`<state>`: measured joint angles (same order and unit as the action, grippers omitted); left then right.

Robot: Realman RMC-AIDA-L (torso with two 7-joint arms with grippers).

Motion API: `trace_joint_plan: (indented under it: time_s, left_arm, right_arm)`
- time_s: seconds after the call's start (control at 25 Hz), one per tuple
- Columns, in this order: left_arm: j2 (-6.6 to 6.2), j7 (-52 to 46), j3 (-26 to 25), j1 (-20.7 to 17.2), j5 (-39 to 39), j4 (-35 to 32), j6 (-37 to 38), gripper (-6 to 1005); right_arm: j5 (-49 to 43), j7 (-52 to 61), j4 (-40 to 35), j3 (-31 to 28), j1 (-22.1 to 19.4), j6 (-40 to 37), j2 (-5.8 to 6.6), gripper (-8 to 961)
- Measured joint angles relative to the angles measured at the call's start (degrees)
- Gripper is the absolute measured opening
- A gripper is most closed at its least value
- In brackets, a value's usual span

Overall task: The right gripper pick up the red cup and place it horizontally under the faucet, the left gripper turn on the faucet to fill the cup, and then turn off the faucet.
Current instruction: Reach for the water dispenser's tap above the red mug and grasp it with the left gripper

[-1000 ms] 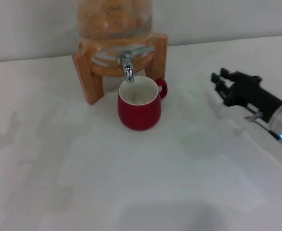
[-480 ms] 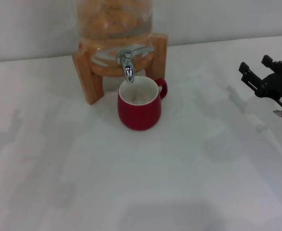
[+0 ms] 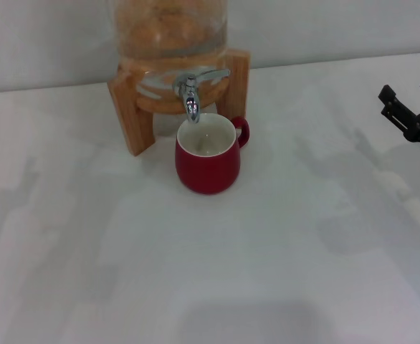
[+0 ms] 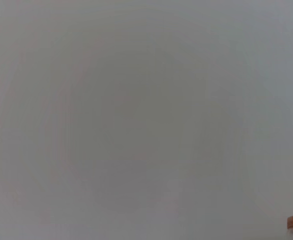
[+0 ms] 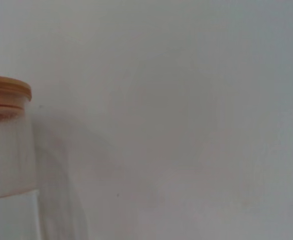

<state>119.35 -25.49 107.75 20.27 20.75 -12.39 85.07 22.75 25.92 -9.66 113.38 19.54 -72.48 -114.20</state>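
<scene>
**Cup parked under the tap, right arm off at the edge**

In the head view the red cup (image 3: 208, 161) is seen upright on the white table (image 3: 210, 272), a bit above the middle of the frame. Its white inside is visible and looks mostly empty, though whether there's any liquid at the bottom can't really be made out. The small loop handle is turned toward the upper right, pointing back at the stand.

The faucet (image 3: 190, 97) is found directly above the cup's far rim, spout aimed down into the opening. The flat lever handle is angled off to the right. No stream can be made out from the spout. The tap is mounted on the glass dispenser (image 3: 168, 29) at top centre, filled with clear water, and that is carried on a wooden stand (image 3: 131, 118) whose legs sit either side of the cup's back.

The right gripper (image 3: 409, 93) is spotted at the far right edge of the frame, upper half, well apart from the cup. Its two black fingers (image 3: 388, 94) are spread apart with nothing between them, tips pointed toward the upper left.

The left gripper isn't seen in any view. Only blank wall and a sliver of a wooden lid in the lower right corner are shown by the left wrist view.

In the right wrist view, the dispenser's wooden lid (image 5: 6, 95) and clear glass are caught at the left edge.
</scene>
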Motion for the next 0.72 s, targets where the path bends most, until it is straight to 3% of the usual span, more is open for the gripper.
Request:
trace_joint_plan:
  time_s: [0.72]
  left_arm:
    - [-0.13, -2.4, 0.4, -1.7, -1.8, 0.0, -3.6, 866]
  right_arm:
    - [-0.3, -0.1, -0.3, -0.6, -0.6, -0.9, -1.08, 852]
